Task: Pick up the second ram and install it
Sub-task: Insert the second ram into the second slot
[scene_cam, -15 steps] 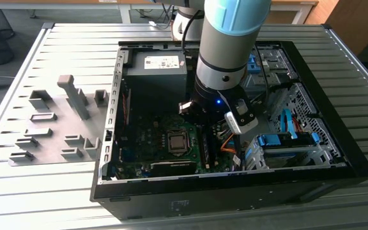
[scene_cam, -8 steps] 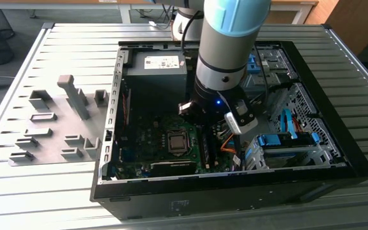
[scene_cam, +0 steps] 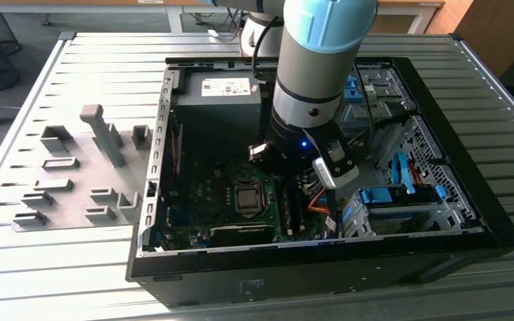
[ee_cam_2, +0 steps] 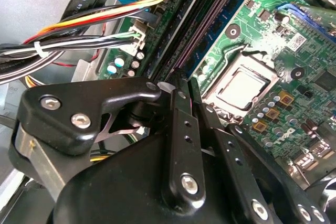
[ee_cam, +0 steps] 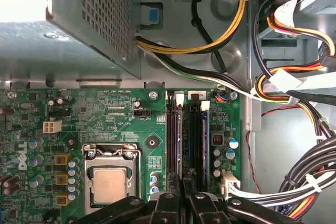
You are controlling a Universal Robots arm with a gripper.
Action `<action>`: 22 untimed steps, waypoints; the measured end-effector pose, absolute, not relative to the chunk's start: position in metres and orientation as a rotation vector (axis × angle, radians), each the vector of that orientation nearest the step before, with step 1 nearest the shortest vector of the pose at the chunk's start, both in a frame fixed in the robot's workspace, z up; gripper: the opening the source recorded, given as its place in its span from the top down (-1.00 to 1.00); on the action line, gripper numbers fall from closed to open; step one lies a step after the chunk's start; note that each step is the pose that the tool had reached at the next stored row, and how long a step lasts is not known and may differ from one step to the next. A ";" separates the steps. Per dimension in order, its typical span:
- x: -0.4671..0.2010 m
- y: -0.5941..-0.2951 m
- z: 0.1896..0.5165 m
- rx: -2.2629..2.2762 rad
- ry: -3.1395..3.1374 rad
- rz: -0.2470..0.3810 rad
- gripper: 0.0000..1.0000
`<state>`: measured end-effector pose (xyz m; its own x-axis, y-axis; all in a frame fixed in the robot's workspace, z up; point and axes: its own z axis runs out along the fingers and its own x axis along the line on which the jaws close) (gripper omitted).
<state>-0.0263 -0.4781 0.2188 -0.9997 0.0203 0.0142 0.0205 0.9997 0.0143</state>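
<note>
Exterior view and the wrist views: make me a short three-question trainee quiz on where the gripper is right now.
1. True or false: the gripper hangs over the grey fixture blocks.
2. In the first wrist view, the gripper lines up with: A the processor socket, B the memory slots, C the yellow cables.
3. Fill in: the grey fixture blocks sit on the exterior view's ____ of the computer case.
Key: 1 false, it is inside the computer case; 2 B; 3 left.
</note>
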 end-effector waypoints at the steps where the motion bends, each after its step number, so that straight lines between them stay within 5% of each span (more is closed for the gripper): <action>1: -0.026 -0.478 0.219 -0.032 -3.127 -0.022 0.72; 22: -0.027 -0.478 0.220 0.001 -3.127 -0.022 0.72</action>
